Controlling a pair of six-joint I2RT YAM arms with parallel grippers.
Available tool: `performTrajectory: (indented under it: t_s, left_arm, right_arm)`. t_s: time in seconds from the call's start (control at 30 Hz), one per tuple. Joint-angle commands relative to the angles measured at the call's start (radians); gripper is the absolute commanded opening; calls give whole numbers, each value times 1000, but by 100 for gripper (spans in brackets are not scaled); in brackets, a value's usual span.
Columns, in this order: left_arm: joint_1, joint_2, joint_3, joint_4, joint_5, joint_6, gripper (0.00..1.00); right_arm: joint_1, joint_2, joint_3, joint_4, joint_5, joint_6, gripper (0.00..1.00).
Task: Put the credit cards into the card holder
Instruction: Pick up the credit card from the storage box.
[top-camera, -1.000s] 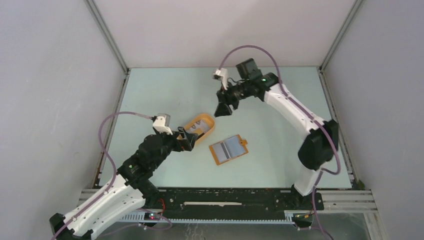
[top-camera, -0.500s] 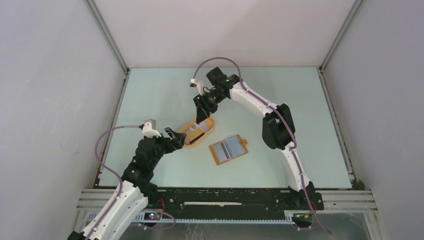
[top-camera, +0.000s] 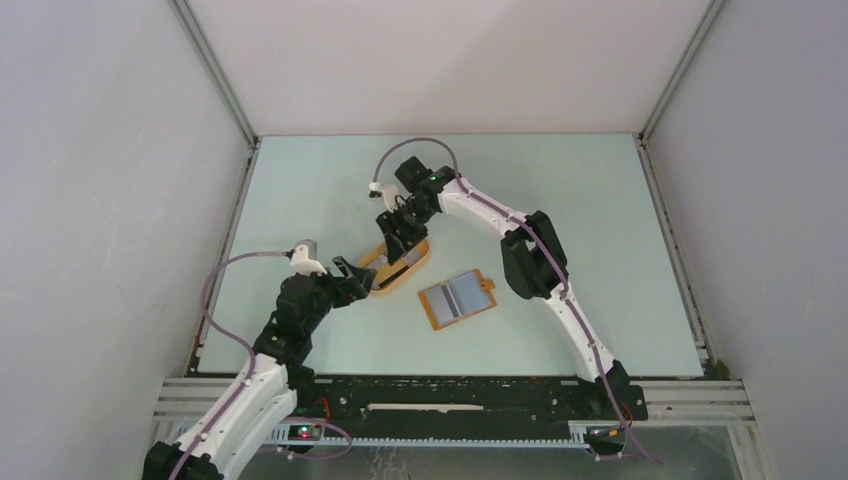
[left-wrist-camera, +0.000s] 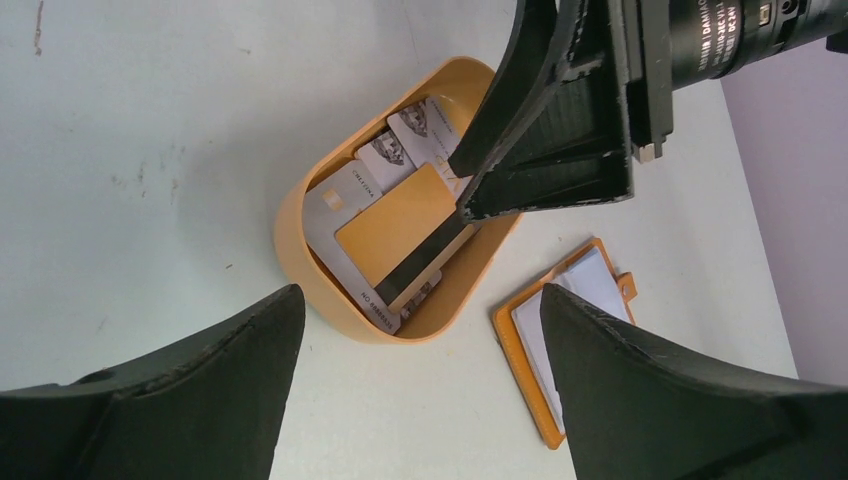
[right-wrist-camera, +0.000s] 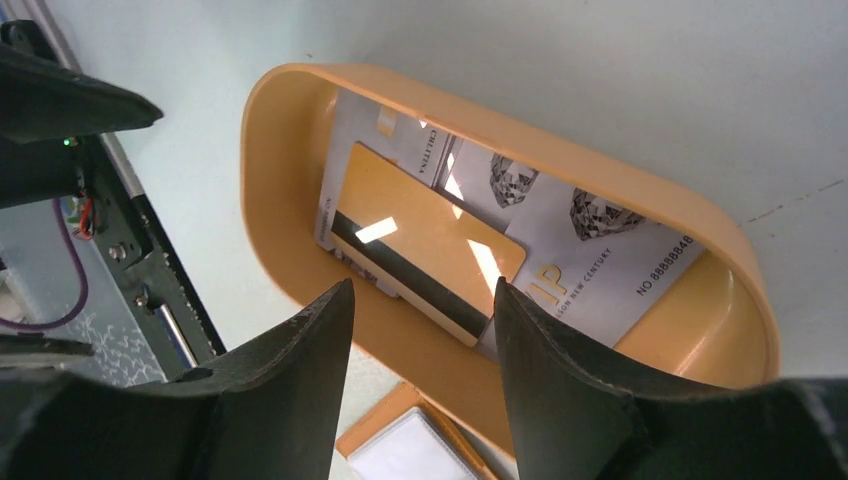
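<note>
**Right arm has reached across to the tray; left arm has drawn back a little**

Your pale green bench (top-camera: 600, 200) carries two orange things. The oval rimmed tray (top-camera: 421, 254) lies left of centre. The card holder (top-camera: 458, 301) lies apart from it to the right and nearer you, unfolded flat with its blue-grey lining up.

The credit cards (left-wrist-camera: 385, 160) sit inside the tray, pale and overlapping. A gold card with a black stripe (right-wrist-camera: 420, 240) lies on top of them.

Your right tool (top-camera: 397, 243) hangs over the tray, its jaws partly spread and gripping nothing. In the left wrist view one fingertip (left-wrist-camera: 480, 190) seems to meet the gold card's edge.

Your left tool (top-camera: 362, 278) stands just beside the tray's near-left end, jaws wide apart and empty.
</note>
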Motion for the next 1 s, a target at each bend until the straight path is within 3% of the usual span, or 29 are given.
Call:
performTrajectory:
  t_s: [0.0, 0.43, 0.97]
  left_arm:
    - [12, 8, -27, 59, 11, 10, 90]
    - [15, 77, -36, 89, 30, 24, 81]
    - [17, 119, -40, 120, 62, 31, 74]
  right_arm:
    - [16, 21, 61, -3, 47, 43, 61]
    - [31, 39, 56, 0, 139, 43, 60]
    - [44, 50, 30, 4, 7, 73, 60]
